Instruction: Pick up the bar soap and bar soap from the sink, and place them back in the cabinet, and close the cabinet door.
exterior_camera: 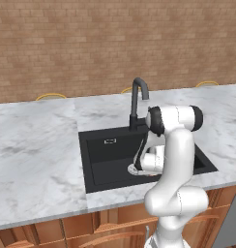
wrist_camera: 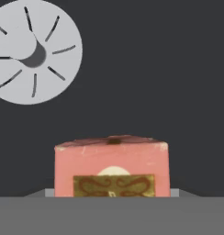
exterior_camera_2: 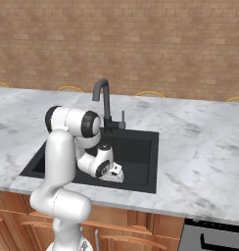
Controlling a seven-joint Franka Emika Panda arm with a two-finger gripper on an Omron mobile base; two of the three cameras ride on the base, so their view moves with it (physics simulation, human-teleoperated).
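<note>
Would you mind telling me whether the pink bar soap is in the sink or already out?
In the sink: the pink bar soap sits on the dark sink floor near the drain.

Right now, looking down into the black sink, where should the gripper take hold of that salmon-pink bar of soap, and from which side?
Grip the salmon-pink bar soap across its two flat vertical side faces, coming straight down from above. It sits low on the black sink floor, beside the round silver drain, so a sideways approach looks blocked by the basin walls. Its straight parallel sides probably suit the pads.
</note>
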